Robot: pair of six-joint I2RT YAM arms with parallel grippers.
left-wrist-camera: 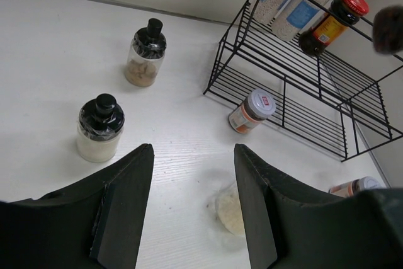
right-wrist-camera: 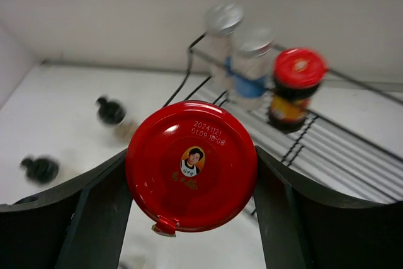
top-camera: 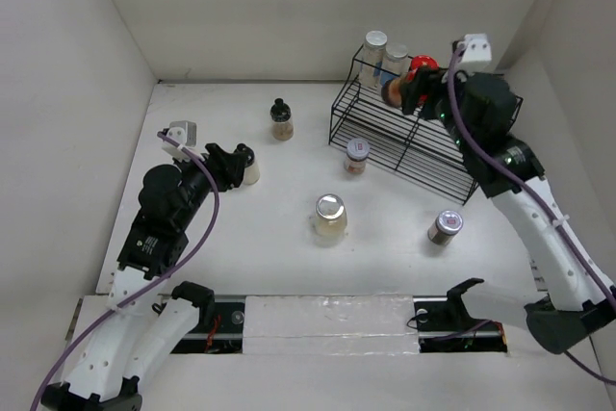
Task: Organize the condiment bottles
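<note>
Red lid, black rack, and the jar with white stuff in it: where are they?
red-capped bottle (right-wrist-camera: 191, 165): right wrist view, middle of its red cap.
black wire rack (top-camera: 404, 141): top external view, on its wire shelving.
white-filled jar (left-wrist-camera: 99, 143): left wrist view, clear body.

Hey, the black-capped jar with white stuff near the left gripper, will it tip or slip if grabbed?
Probably steady: the black-capped jar stands upright, squat and nearly full. Its smooth clear wall may be slippery and perhaps breakable.
</note>
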